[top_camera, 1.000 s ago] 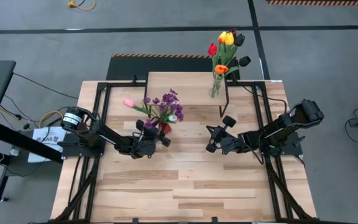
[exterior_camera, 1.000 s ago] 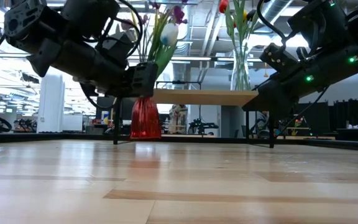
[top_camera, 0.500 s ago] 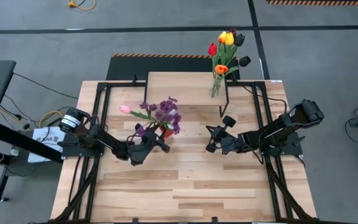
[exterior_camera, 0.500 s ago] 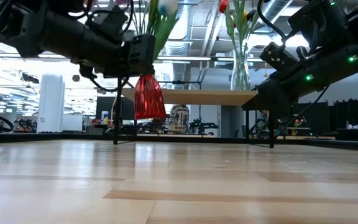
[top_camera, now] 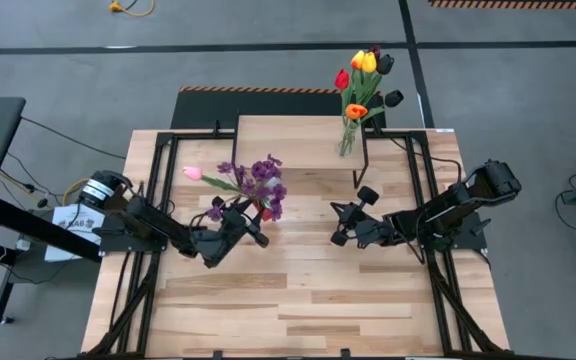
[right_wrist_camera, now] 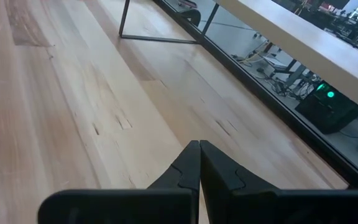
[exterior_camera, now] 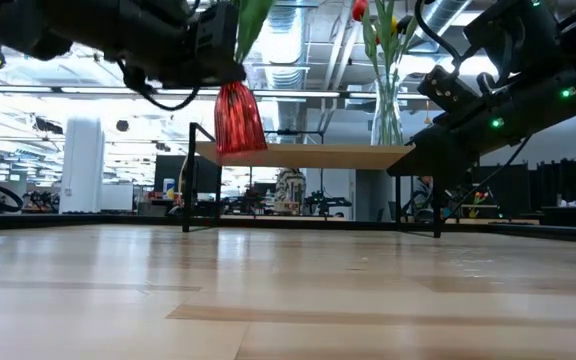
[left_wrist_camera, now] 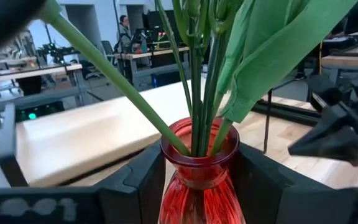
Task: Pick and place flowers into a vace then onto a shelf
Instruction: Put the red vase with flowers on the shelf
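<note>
Shelf [top_camera: 298,140] taken as landmark: light wood top on thin black legs, standing at the far edge of the worktop [top_camera: 298,300].

Left gripper [top_camera: 240,222] sits in front of the shelf, toward its left end. Its fingers [left_wrist_camera: 135,186] are partly spread and clamped on either side of a red glass vase [left_wrist_camera: 199,177], which it holds. In the low view the vase [exterior_camera: 234,117] hangs clear of the worktop, tilted, with its base about level with the shelf top. Vase carries flowers [top_camera: 253,183]: purple sprigs, one pink tulip, green stems and leaves bunched in the neck.

Second bunch of tulips [top_camera: 366,78], red, yellow, orange and dark maroon, stands in a clear glass vase [top_camera: 347,138] on the right end of the shelf.

Right gripper [top_camera: 353,215] waits in front of the shelf's right end, above the worktop, its fingers [right_wrist_camera: 213,165] pressed fully together with nothing between them.
</note>
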Motion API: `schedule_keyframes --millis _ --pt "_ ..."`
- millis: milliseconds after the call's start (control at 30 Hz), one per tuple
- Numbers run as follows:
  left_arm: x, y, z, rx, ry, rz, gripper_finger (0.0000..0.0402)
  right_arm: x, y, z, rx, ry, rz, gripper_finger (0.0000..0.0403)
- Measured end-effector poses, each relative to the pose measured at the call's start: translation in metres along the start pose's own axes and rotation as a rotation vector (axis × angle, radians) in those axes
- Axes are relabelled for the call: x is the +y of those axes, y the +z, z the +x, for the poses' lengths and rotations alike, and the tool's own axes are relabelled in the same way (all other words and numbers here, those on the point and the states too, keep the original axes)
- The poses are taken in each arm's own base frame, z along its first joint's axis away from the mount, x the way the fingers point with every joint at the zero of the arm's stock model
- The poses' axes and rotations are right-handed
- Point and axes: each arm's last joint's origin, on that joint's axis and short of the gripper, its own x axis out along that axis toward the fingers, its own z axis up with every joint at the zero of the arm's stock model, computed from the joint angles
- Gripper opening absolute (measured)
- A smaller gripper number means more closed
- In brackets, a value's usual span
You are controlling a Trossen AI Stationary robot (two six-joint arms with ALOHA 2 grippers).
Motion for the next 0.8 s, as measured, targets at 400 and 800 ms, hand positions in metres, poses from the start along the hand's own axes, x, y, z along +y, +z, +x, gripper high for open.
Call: schedule_keyframes --millis 400,800 --pt "0.023 0.047 0.001 -0.05 0.037 0.071 0.0151 0.0 0.0 0.0 -0.003 0.016 0.004 0.0" --pt "0.053 0.084 0.008 -0.093 0.108 0.079 0.0151 0.001 0.0 0.0 -0.002 0.018 0.004 0.0"
